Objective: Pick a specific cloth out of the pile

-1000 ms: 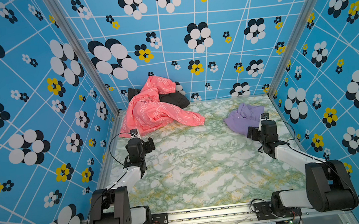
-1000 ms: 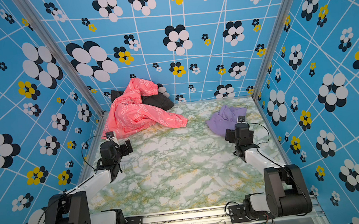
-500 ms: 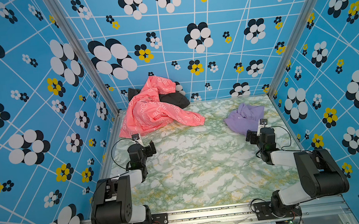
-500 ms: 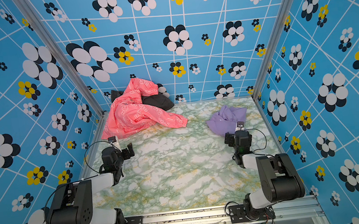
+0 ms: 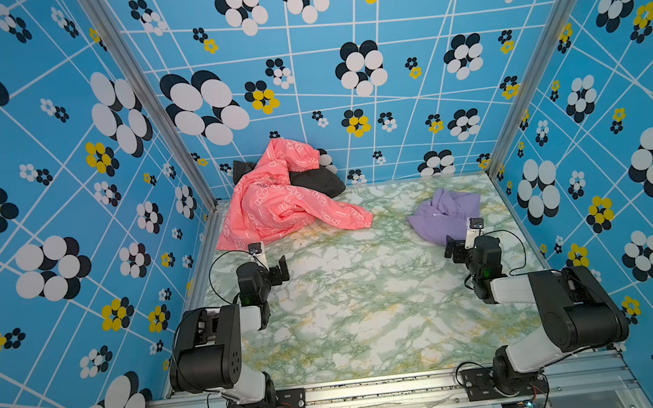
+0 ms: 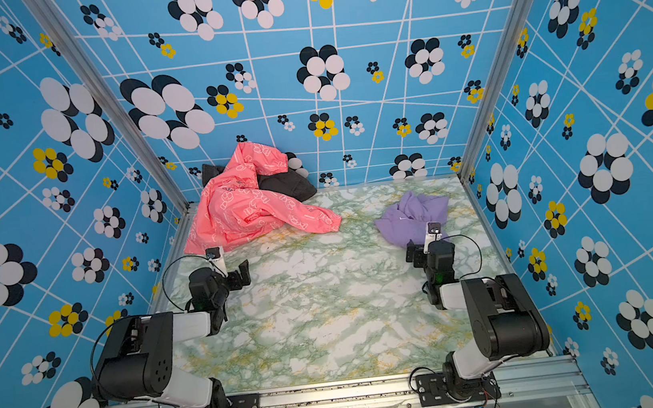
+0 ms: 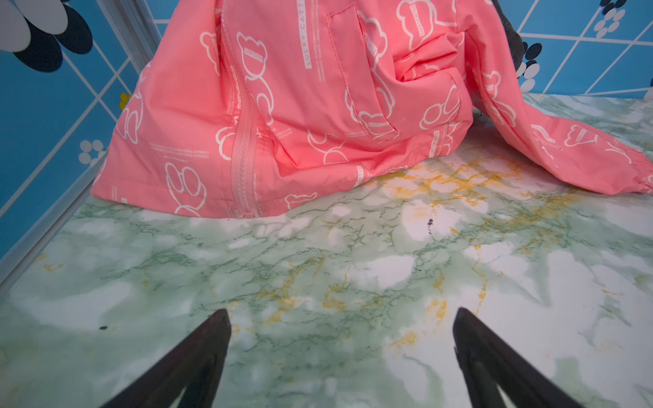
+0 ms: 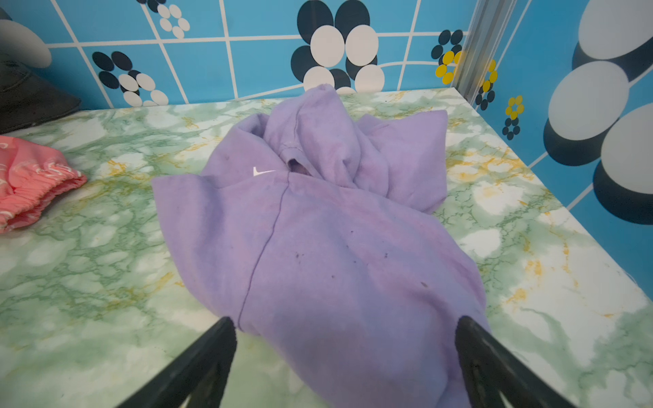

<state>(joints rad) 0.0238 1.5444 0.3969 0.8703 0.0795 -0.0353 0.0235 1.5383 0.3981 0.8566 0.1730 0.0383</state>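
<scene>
The cloth [image 5: 445, 210] [image 6: 412, 215] [image 8: 335, 229] is plain lavender with a small white mark and lies alone at the far right of the table. The pile [image 5: 275, 206] [image 6: 246, 210] sits in the far left corner, a coral-pink printed garment [image 7: 300, 106] draped over a dark one [image 5: 318, 181]. My right gripper [image 5: 461, 245] [image 6: 420, 252] [image 8: 344, 321] is open, and the cloth's near edge lies just ahead of and below its fingers. My left gripper [image 5: 273, 269] [image 6: 239, 275] [image 7: 341, 314] is open over bare table, just short of the pink garment's hem.
The green marbled table [image 5: 368, 292] is boxed in by blue flowered walls with metal corner posts [image 5: 145, 96]. A pink sleeve [image 8: 31, 183] reaches toward the middle. Both arm bases are bolted to the front rail [image 5: 379, 387].
Both arms have lowered their grippers a little, and these stay open near the same spots. The garments have not moved.
</scene>
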